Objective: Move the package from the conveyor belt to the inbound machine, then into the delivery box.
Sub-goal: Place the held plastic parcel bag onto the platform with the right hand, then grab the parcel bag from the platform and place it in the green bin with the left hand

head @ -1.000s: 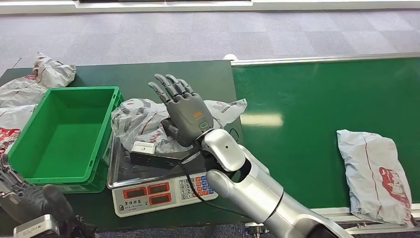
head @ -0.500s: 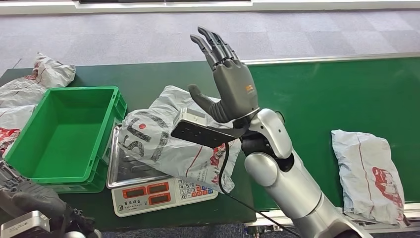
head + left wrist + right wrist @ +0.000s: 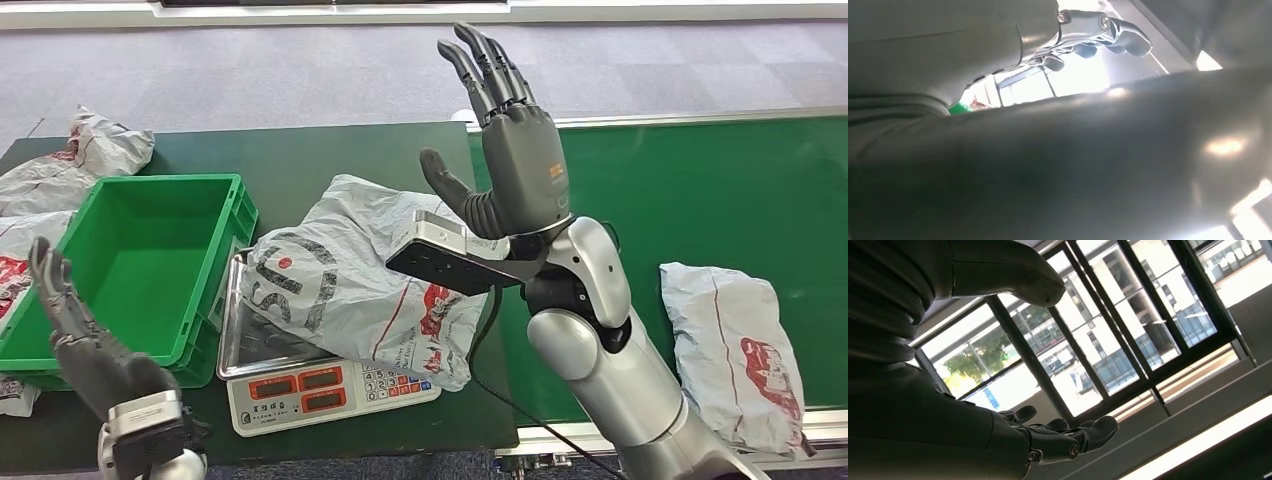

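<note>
A crumpled grey package (image 3: 345, 285) with black and red print lies on the steel pan of the weighing scale (image 3: 320, 388), hanging over its right side. My right hand (image 3: 505, 160) is raised above and to the right of it, fingers spread, holding nothing; it also appears in the right wrist view (image 3: 1063, 437). My left hand (image 3: 85, 335) is at the lower left beside the green delivery box (image 3: 135, 265), fingers extended and empty. A second grey package (image 3: 740, 350) lies on the green conveyor belt (image 3: 680, 190) at the right.
More grey packages (image 3: 95, 150) lie on the dark table left of and behind the green box. The scale's keypad faces the table's front edge. The belt's metal rail (image 3: 650, 118) runs along its far side.
My right hand has lifted up and to the right, away from the package, which now lies spread over the scale. My left hand has moved forward and to the right, beside the green box.
</note>
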Available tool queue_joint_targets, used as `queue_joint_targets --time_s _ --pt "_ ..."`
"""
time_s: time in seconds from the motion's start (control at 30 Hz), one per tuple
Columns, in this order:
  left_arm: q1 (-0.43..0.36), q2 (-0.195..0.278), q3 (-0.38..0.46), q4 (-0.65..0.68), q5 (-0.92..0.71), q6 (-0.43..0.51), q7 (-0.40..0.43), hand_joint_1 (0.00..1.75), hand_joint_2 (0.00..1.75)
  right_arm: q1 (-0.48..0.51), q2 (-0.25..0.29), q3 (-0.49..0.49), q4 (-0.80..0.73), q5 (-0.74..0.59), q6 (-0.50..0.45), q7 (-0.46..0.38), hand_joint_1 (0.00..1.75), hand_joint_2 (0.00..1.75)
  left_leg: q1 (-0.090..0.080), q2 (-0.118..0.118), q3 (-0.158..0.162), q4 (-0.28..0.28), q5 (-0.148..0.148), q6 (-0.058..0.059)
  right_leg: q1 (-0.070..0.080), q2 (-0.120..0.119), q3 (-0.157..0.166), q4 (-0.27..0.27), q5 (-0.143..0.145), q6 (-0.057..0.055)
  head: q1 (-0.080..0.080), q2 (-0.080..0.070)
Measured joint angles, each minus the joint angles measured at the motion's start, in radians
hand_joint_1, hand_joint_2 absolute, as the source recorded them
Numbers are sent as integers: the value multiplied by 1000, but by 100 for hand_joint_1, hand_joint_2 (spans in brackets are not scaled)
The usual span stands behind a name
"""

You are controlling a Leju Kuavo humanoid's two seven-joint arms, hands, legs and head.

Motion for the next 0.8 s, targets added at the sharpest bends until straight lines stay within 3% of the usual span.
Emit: queue_joint_targets --time_s 0.07,0.17,0.3,0.43,0.63,0.8 --pt "-77 34 -39 57 -184 -117 125 0 175 21 -41 -8 -19 39 -1 7 0 175 -1 -3 0 1 1 0 0 -3 1 0 0 0 0 0" --pt "-256 105 -114 188 -313 -303 249 0 175 90 -132 -32 -44 87 -14 10 0 175 -2 -9 -2 4 3 1 1 -8 2 -1 2 1 0 0" --pt "-554 232 -221 414 -208 -534 254 0 175 295 -311 -119 -120 82 -54 -9 0 175 -1 -12 -5 6 4 1 2 -11 2 -1 3 2 0 0" --pt "-782 329 -325 572 -114 -671 278 0 175 564 -460 -283 -240 51 -70 -41 0 175 0 -8 -9 6 3 2 0 -7 -3 0 4 2 0 0" --pt "-986 400 -498 688 -32 -824 338 0 175 927 -541 -487 -430 65 -99 -44 0 175 0 -6 -13 5 2 2 0 -6 -8 0 3 3 0 0" --pt "-1056 438 -593 720 9 -893 352 0 175 1061 -556 -572 -516 68 -107 -42 0 175 0 0 -13 5 2 2 0 -1 -10 0 4 3 0 0"
